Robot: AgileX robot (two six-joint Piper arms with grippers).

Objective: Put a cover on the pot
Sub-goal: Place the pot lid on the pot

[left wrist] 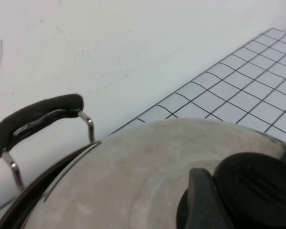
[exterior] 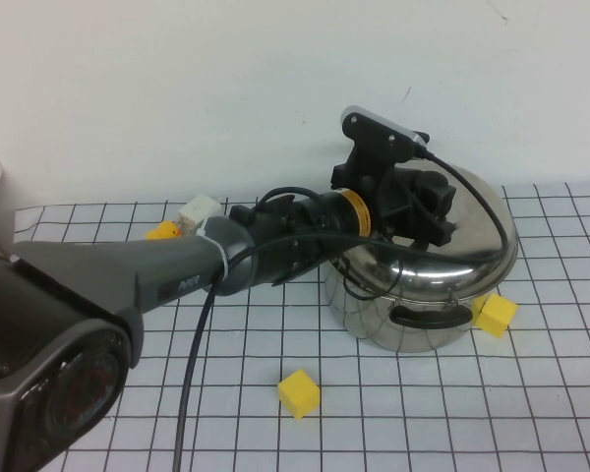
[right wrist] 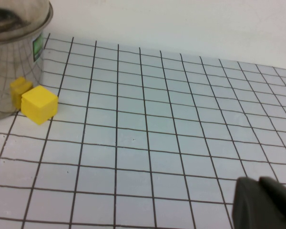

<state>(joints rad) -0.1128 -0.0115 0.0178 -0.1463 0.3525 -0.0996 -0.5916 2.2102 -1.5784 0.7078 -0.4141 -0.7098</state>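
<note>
The large steel pot with black loop handles stands at the table's middle right. The domed steel lid sits on it. My left gripper is over the lid's middle, shut on the black knob. In the left wrist view one finger presses against the knob, with the lid below and a pot handle behind. My right gripper is out of the high view. It shows shut and empty in the right wrist view, well above the grid mat, away from the pot.
A yellow cube lies against the pot's right side; it also shows in the right wrist view. Another yellow cube lies in front of the pot. A yellow cube and a white one lie behind my left arm. The wall is close behind.
</note>
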